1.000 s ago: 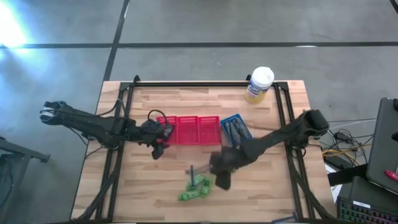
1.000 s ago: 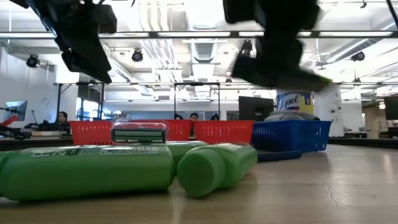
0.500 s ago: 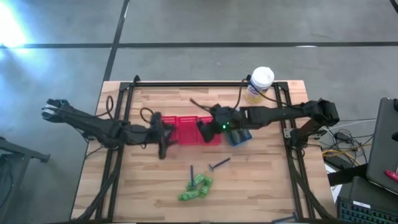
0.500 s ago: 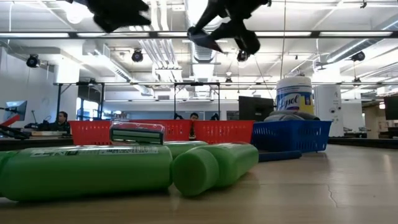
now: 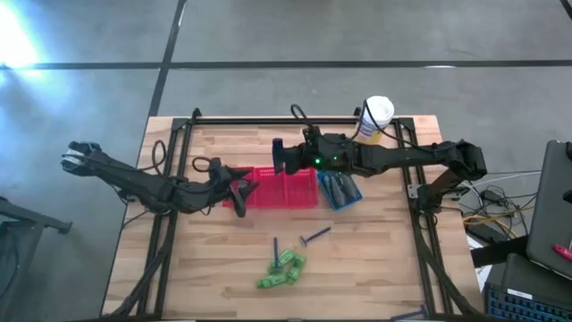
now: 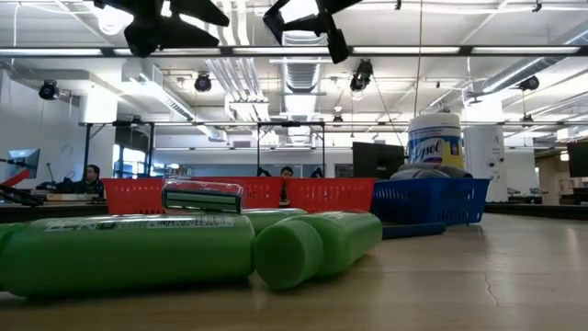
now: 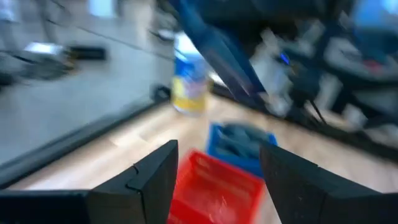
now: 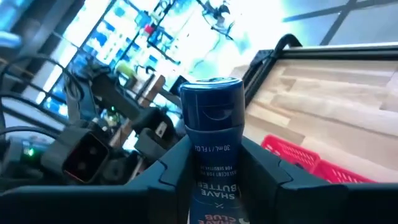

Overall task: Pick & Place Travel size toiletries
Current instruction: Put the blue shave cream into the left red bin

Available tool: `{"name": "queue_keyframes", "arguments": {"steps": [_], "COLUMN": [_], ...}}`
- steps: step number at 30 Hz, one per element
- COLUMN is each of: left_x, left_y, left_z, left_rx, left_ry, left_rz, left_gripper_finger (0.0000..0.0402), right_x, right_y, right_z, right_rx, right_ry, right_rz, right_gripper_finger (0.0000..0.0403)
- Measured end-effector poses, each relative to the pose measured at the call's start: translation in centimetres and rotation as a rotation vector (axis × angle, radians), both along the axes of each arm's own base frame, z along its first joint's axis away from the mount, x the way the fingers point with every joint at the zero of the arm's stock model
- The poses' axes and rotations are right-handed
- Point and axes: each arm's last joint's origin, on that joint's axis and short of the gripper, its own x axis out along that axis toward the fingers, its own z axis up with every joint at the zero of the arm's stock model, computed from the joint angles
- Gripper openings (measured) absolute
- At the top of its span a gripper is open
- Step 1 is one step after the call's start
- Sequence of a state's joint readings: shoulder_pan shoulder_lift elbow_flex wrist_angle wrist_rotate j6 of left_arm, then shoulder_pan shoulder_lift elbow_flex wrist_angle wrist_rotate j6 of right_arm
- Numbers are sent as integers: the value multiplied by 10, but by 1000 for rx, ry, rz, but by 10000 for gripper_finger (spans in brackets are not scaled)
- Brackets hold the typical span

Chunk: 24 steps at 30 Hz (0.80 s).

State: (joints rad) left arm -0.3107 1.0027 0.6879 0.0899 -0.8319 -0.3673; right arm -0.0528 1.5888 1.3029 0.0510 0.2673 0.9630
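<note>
My right gripper hangs high over the far edge of the red basket, shut on a dark blue bottle labelled shave butter. My left gripper hovers open at the red basket's left end and holds nothing; its wrist view shows that basket between the fingers. Several bright green tubes lie on their sides on the near part of the table, large in the low view. One thin dark razor lies flat just beyond them; another rests with its head on top of them. Dark toiletries fill the blue basket. My right gripper pinches the bottle's body between its two fingers, one on each side. The capped end sticks out past the fingertips. The bottle is lifted clear, high above the table.
A white-lidded yellow canister stands at the far edge, close beside my right arm. The blue basket sits right of the red one. A black frame runs along the table's sides. Bare wood lies at the near left and right.
My right gripper has swung with the bottle from low over the middle of the table, beside the green tubes, up toward the far edge and left, ending above the red basket. One razor that it covered now shows. My left gripper edged right toward the red basket.
</note>
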Motion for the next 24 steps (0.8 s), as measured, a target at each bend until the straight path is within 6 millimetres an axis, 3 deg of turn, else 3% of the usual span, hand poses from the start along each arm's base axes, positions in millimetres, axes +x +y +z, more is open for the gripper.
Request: {"name": "queue_keyframes", "arguments": {"steps": [4,9,15,19,24], "left_x": [-2,-2,-3,1,2], "left_y": [4,4,2,0,5], "left_z": [4,4,3,-3,-19], "left_rx": [43,100,111,68,24], "left_ry": [-42,-5,20,20,10], "left_rz": [158,147,104,70,201], "left_gripper_finger": [229,230,230,230,230], "right_x": [5,15,25,31,34], "right_y": [-2,-2,-3,-3,-3], "right_z": [0,0,-16,-17,-7], "right_rx": [-2,13,52,58,38], "right_ry": [-49,-156,-128,-145,-167], "right_rz": [-31,-51,-55,-54,-51], "right_gripper_finger": [101,88,96,103,94]}}
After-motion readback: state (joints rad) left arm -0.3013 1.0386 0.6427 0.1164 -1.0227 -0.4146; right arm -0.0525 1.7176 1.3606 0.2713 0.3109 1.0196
